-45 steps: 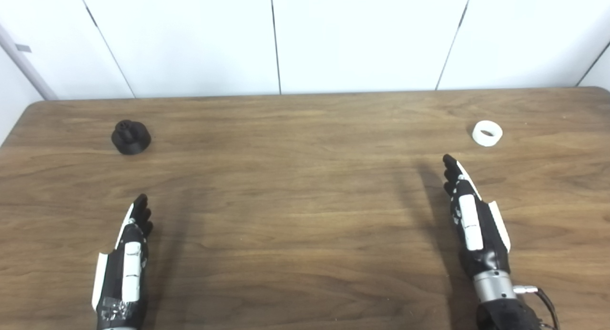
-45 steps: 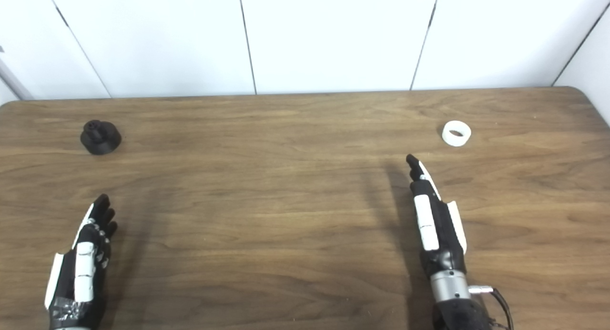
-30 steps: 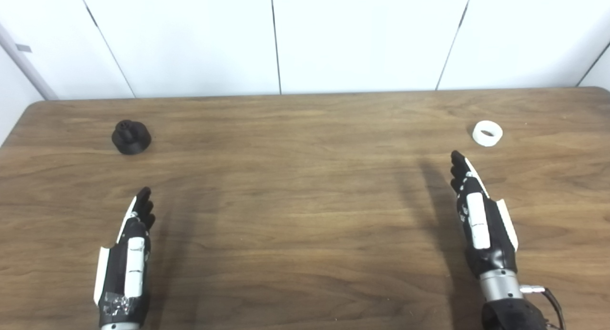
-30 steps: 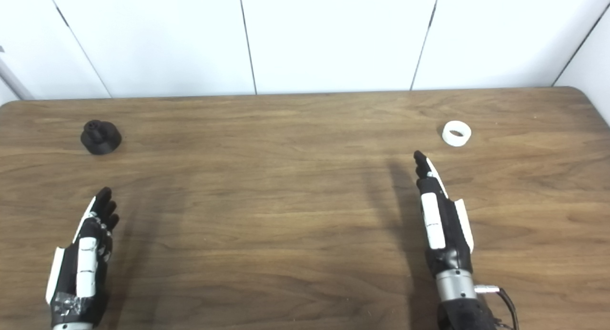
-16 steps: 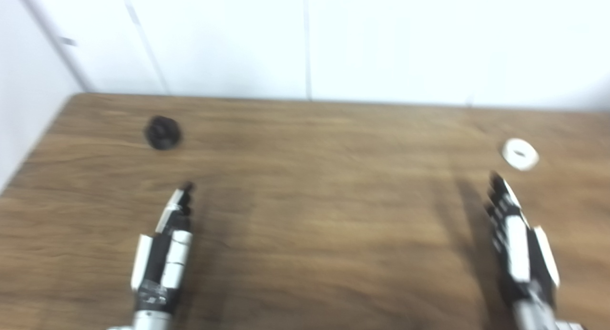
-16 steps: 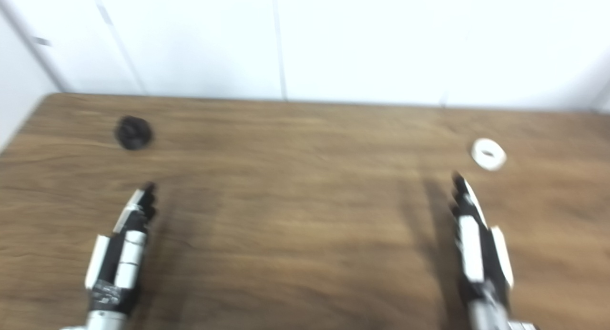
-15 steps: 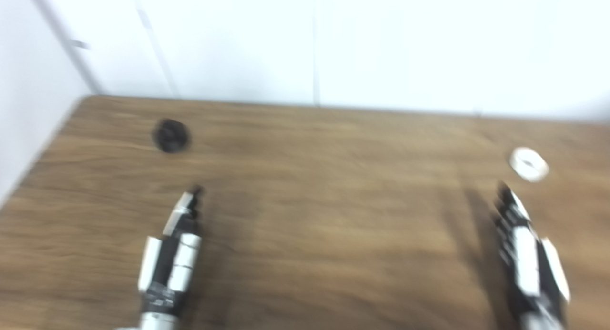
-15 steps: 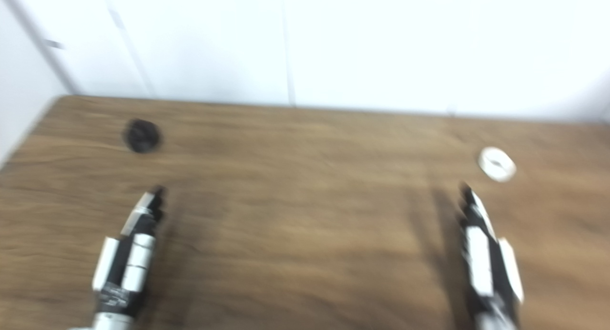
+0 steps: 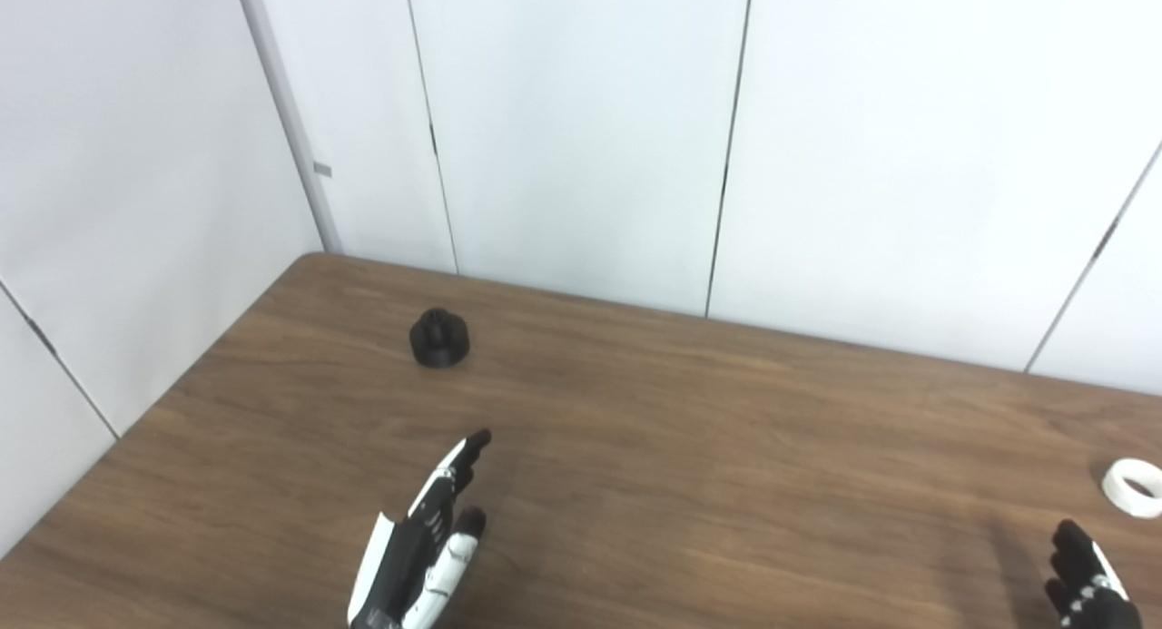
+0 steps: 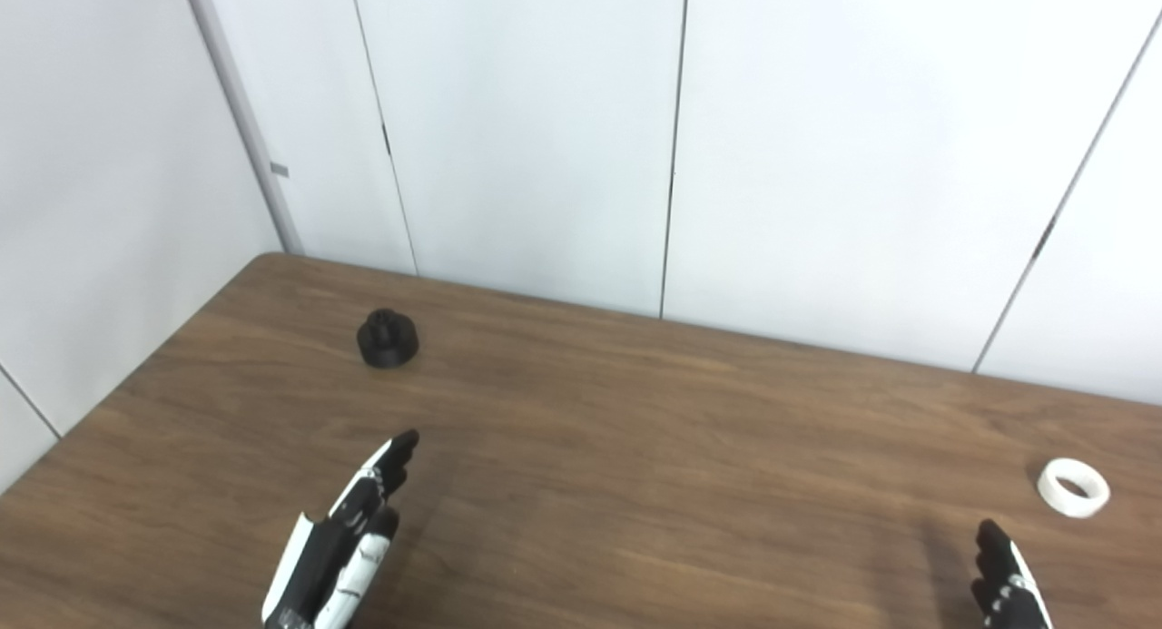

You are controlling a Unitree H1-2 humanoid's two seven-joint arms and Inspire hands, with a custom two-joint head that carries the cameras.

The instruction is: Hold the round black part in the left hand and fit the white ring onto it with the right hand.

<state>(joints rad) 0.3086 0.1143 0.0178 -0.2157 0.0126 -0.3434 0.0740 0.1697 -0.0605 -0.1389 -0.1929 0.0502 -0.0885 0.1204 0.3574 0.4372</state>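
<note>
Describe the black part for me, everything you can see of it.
The black part is a small round piece, matte and dark like plastic: a wide low disc with a narrower round knob rising from its middle. It stands upright, knob up, on the wooden table near the far left corner. Nothing touches it but the table; the open left hand is nearer the camera, well short of it.

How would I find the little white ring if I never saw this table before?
Look at the brown wooden table and go to its right end. The white ring lies flat there, just beyond the right hand. It's the only white thing; the other part is black, far left.
</note>
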